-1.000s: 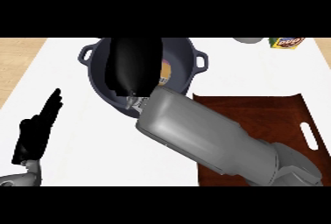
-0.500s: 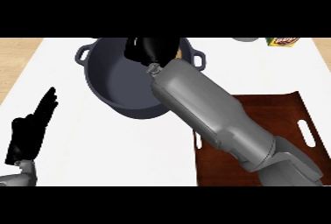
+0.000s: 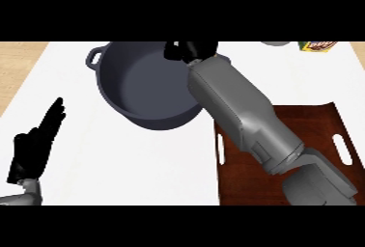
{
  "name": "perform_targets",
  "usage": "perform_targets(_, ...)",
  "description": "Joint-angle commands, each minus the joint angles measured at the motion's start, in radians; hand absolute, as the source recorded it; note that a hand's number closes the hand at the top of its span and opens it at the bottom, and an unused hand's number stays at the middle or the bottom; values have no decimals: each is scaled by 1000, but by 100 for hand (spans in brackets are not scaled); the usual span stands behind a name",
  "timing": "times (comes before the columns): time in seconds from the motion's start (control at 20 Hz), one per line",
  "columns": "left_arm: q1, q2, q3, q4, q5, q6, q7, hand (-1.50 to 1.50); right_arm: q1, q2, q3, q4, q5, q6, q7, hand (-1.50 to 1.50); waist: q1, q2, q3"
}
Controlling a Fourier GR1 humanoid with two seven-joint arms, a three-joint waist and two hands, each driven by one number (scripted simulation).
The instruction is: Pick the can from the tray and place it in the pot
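While the right forearm is stretched diagonally from the lower right across the brown tray [image 3: 324,123], the right hand [image 3: 189,50] is seen at the far rim of the grey pot [image 3: 143,89], partly cut off by the view's upper edge. Whether its fingers are curled or straight cannot be told, and the can is not seen anywhere; it may be hidden by the hand. The pot's visible interior is bare. The left hand [image 3: 35,144] is held open with straight fingers pointing up near the left edge of the white counter [image 3: 128,164]. A small yellow box [image 3: 318,46] is seen at the far right.
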Motion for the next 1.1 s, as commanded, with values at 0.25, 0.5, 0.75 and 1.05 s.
perform_targets(0.25, -37, -17, -11, 30, -15, 10, -8, 0, 20, 1, -164, 110, -161, -114, -209, -150, 18, 12, 1)
perform_targets(0.5, 0, 1, -1, -5, -9, -8, -22, 0, 15, 1, -200, 147, -200, -160, -311, -150, 24, 8, 1)
perform_targets(0.75, -36, -22, -11, 5, -21, 17, 6, 0, 68, 1, -275, -16, -299, -359, -490, -150, 5, 4, 3)
perform_targets(1.05, 3, 15, 30, 16, 6, -17, -11, 0, 120, 1, -350, -127, -498, -350, -634, -150, -12, -9, 2)
